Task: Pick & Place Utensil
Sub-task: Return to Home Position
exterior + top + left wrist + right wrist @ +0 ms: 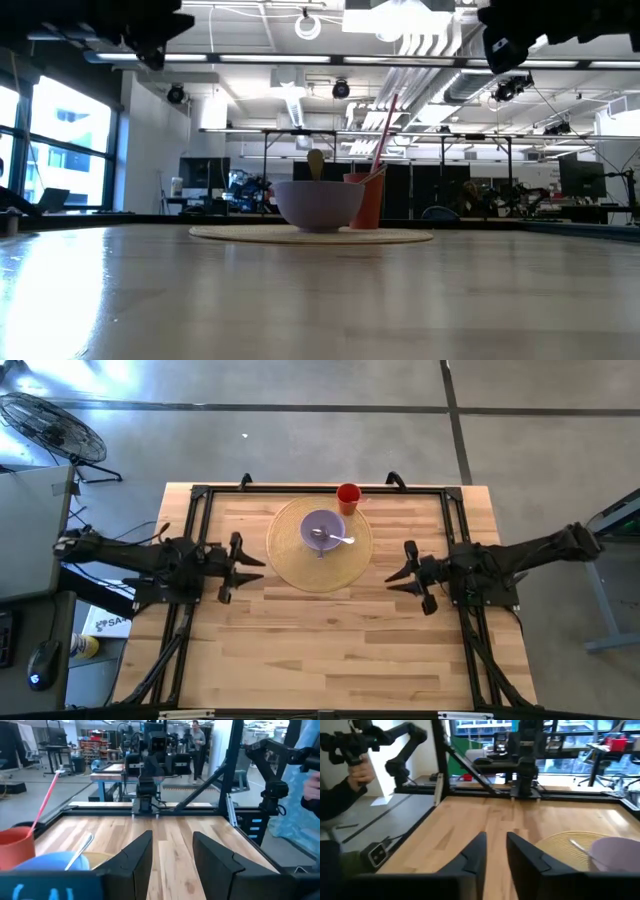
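A round placemat [290, 565] lies on the table [330, 650], a fan [50, 426] nearby.

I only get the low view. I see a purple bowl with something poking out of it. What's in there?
Observer: From above, silvery utensils lie inside the purple bowl.
Operator: Where are the robot hands? I just see dark bits up top.
Observer: The left gripper and the right gripper hang on either side of the round mat, both open and empty.
Operator: Is anybody there watching?
Observer: The left wrist view shows a person standing in the room beyond.
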`<action>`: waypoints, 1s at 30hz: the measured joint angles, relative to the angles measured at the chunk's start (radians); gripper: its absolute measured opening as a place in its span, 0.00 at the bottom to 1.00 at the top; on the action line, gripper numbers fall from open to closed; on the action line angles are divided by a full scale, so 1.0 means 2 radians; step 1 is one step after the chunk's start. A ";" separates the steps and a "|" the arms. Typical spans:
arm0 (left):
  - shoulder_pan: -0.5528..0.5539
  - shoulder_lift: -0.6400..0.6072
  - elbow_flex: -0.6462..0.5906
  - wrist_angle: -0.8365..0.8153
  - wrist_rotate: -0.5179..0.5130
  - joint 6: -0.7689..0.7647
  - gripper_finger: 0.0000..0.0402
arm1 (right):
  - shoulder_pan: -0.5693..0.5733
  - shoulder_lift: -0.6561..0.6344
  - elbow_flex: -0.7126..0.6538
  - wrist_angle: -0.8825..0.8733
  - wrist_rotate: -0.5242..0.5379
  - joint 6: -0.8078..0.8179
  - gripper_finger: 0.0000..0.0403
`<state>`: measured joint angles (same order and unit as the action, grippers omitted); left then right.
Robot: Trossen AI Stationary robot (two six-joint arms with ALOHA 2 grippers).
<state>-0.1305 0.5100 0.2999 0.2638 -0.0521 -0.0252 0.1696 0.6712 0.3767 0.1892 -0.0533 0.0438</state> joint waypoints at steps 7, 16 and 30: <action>0.013 -0.090 -0.047 -0.025 0.021 -0.002 0.34 | -0.037 -0.019 0.000 -0.005 -0.027 -0.014 0.01; 0.013 -0.210 -0.079 -0.101 0.002 -0.003 0.34 | -0.040 -0.048 0.000 -0.014 -0.038 -0.023 0.03; 0.013 -0.251 -0.138 -0.069 0.032 0.001 0.34 | -0.040 -0.117 0.001 -0.064 -0.065 -0.022 0.01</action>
<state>-0.1047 0.0079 0.0239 0.1250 0.0122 -0.0232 0.0898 0.4374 0.3786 0.0606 -0.1841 -0.0010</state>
